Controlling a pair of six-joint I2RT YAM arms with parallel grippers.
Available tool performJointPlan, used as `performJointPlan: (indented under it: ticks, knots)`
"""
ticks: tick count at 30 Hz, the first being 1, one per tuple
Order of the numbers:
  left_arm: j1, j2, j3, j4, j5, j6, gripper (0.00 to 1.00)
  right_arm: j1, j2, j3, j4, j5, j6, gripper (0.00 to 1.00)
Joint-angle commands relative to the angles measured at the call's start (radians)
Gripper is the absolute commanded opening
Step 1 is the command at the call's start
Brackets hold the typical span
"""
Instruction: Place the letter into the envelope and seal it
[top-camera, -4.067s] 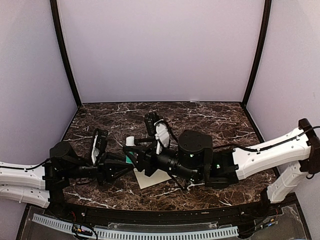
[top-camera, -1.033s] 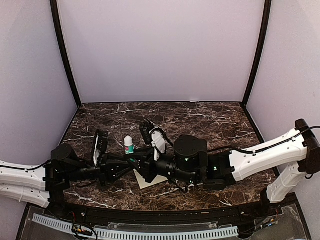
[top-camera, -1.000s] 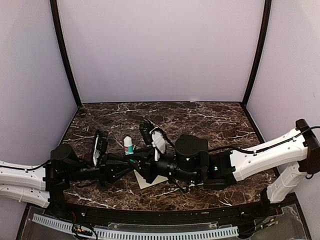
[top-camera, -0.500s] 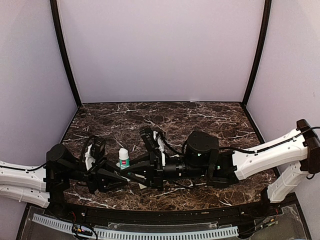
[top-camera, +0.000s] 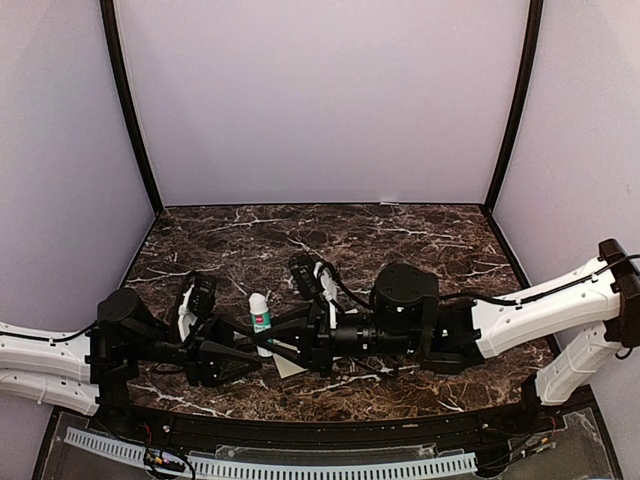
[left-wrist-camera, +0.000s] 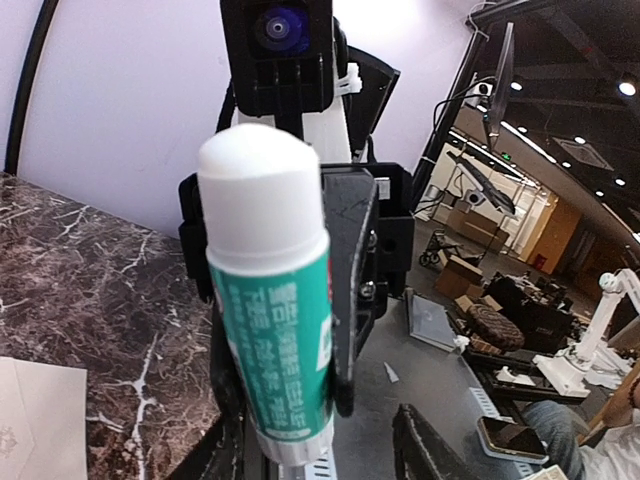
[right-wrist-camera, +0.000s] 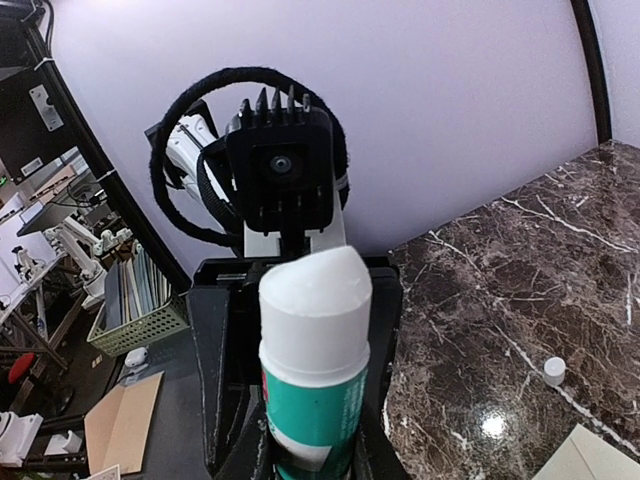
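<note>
A green glue stick (top-camera: 262, 318) with a white tip stands upright between the two grippers over the table's front middle. My right gripper (right-wrist-camera: 315, 445) is shut on the glue stick (right-wrist-camera: 315, 360) low on its body. Facing it, my left gripper (left-wrist-camera: 320, 440) is open, and the glue stick (left-wrist-camera: 270, 330) stands close to one finger with a gap to the other finger (left-wrist-camera: 425, 450). The cream envelope (top-camera: 288, 366) lies flat under the arms; its corner with a small emblem (left-wrist-camera: 30, 420) shows in the left wrist view. The letter is not visible.
A small white cap (right-wrist-camera: 553, 371) lies on the marble table (top-camera: 420, 240) near a cream paper corner (right-wrist-camera: 590, 458). Both arms reach inward well above the front of the table. Pale lilac walls close in the back and sides.
My left jaws have opened off the glue stick. The stick, held by the right gripper, has shifted slightly right. Both grippers sit about as high as a second ago.
</note>
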Motion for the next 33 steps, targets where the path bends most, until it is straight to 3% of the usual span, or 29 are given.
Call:
performJointPlan:
  ticks: [1, 5, 14, 27, 33]
  knots:
    - [-0.003, -0.029, 0.034, -0.068, -0.078, 0.041, 0.57, -0.02, -0.083, -0.026, -0.041, 0.043, 0.003, 0.0]
    - [-0.003, -0.035, 0.047, -0.131, -0.155, 0.053, 0.65, -0.024, -0.123, -0.013, -0.168, 0.06, -0.035, 0.0]
    - [-0.003, -0.048, 0.065, -0.185, -0.232, 0.053, 0.67, -0.022, -0.103, 0.076, -0.435, 0.046, -0.126, 0.0]
    - [-0.003, -0.014, 0.084, -0.185, -0.184, 0.037, 0.62, 0.0, 0.002, 0.201, -0.594, 0.055, -0.175, 0.0]
    - [-0.005, -0.01, 0.09, -0.19, -0.185, 0.033, 0.52, 0.004, 0.018, 0.222, -0.623, 0.047, -0.189, 0.0]
